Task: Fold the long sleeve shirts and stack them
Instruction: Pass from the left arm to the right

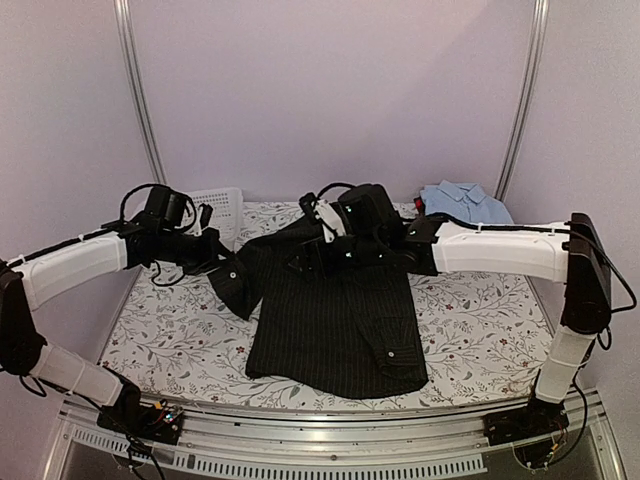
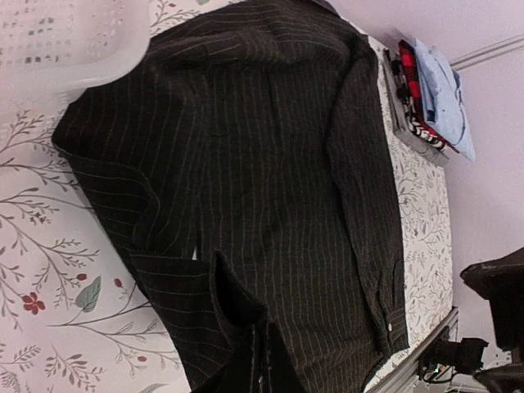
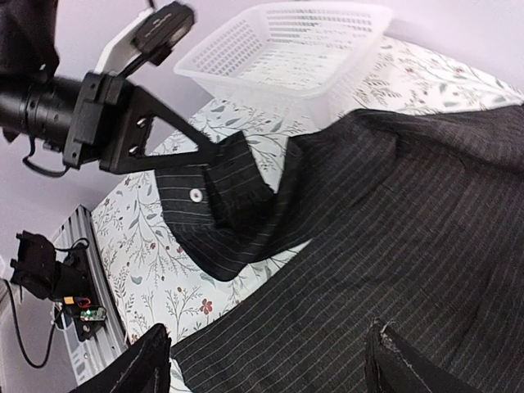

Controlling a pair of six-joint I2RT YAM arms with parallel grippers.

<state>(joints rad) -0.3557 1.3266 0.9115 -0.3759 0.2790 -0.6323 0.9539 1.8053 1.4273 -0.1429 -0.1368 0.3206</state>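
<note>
L arm reaches in from left; left gripper (image 3: 211, 155): jaws clamped on sleeve cuff of black pinstriped cloth shirt (image 1: 335, 320), spread on floral-print counter (image 1: 480, 330). R arm stretches across far side; right gripper (image 3: 266, 360): jaws spread wide, empty, over it. Several shirts: light blue cloth shirt (image 1: 465, 200) far right. 1 white plastic mesh basket (image 1: 222, 205), far left.

The pinstriped shirt (image 1: 335, 320) is black, another shirt (image 1: 465, 203) light blue.

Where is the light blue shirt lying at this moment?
In the top view, the light blue shirt lies folded at the far right corner of the table, to the right of the black pinstriped shirt.
</note>
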